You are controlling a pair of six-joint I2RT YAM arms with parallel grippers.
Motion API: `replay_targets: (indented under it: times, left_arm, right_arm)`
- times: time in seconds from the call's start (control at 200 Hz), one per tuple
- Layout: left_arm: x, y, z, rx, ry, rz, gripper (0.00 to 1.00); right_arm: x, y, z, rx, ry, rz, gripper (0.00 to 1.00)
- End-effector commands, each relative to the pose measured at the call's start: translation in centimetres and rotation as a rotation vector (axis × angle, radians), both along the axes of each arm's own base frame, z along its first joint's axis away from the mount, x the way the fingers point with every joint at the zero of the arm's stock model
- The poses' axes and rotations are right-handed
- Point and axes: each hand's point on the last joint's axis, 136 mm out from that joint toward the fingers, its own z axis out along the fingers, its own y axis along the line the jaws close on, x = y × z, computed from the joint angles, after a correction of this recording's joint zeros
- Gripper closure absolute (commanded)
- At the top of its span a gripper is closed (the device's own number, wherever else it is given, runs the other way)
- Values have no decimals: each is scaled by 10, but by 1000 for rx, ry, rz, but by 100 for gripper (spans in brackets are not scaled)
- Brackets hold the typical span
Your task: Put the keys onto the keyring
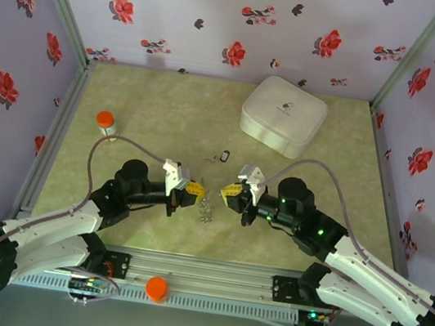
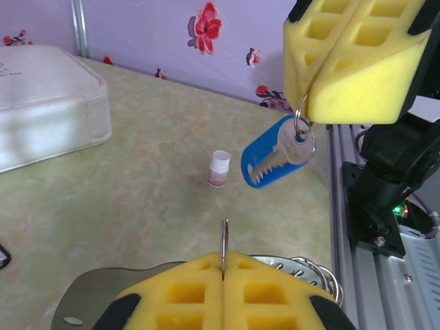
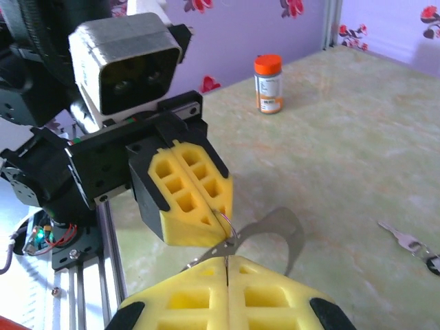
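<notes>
While the left gripper (image 2: 223, 267) pinches the keyring (image 2: 224, 242) between shut pads, its thin wire standing up from the seam, we see the right gripper (image 2: 307, 103) clamped tight on the small loop of the blue key (image 2: 275, 155). That key hangs in the air just beyond the wire, not touching it. The black-and-silver key (image 3: 411, 243) lies on the table (image 2: 151, 206), between the grippers and the white box (image 1: 283, 115).
</notes>
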Motion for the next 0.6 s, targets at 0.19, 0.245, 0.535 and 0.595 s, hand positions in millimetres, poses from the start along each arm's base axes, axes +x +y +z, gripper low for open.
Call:
replay_targets:
  times: [0.19, 0.245, 0.535, 0.595]
  left_arm:
    - [-6, -7, 36, -99, -72, -56, 100]
    - [-6, -7, 36, -99, -73, -58, 100]
    - [-4, -9, 35, -92, -81, -57, 100]
    - [-4, -9, 35, -92, -80, -58, 100]
  right_arm:
    - [6, 13, 1, 54, 30, 11, 100]
    - [7, 16, 0, 55, 40, 17, 100]
    - [5, 24, -4, 60, 85, 46, 100]
    - [5, 26, -4, 67, 95, 51, 100]
